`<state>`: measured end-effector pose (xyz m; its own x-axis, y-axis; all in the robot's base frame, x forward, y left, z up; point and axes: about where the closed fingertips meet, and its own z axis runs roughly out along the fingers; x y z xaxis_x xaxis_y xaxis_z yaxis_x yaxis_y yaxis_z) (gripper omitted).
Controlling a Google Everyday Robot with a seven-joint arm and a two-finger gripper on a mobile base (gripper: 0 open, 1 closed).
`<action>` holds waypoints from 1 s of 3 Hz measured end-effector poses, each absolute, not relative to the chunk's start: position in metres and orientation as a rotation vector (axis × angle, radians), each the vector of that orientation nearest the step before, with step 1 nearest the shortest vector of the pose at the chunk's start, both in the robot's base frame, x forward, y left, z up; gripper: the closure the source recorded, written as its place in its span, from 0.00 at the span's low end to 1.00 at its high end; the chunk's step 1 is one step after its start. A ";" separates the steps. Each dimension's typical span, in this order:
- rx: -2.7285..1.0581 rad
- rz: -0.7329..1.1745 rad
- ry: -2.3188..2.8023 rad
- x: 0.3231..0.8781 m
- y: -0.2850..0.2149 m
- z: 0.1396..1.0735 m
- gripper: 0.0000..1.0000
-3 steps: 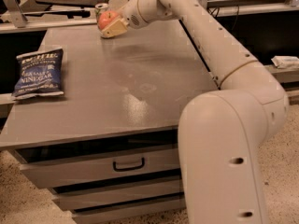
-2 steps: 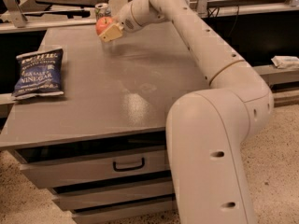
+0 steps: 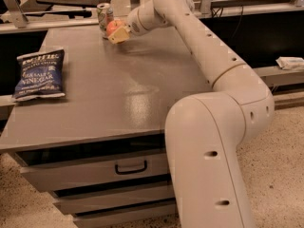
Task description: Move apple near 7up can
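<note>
A blue chip bag (image 3: 39, 74) lies well short of the gripper (image 3: 118, 33). The gripper is opening at the apple (image 3: 113, 27), with the 7up can (image 3: 104, 15) just beyond. Best to open gently without toppling the can.

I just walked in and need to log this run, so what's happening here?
The robot's single arm reaches across the grey table to its far edge, where the gripper is opening at the apple right beside the 7up can. Whether the apple rests on the tabletop yet is unclear. A blue chip bag lies flat at the view's left.
</note>
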<state>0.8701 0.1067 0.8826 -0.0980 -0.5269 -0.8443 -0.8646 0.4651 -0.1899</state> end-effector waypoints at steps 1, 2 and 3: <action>-1.136 0.424 1.785 0.882 0.094 0.883 0.53; -1.126 0.427 1.797 0.886 0.095 0.878 0.30; -1.129 0.446 1.801 0.886 0.104 0.873 0.06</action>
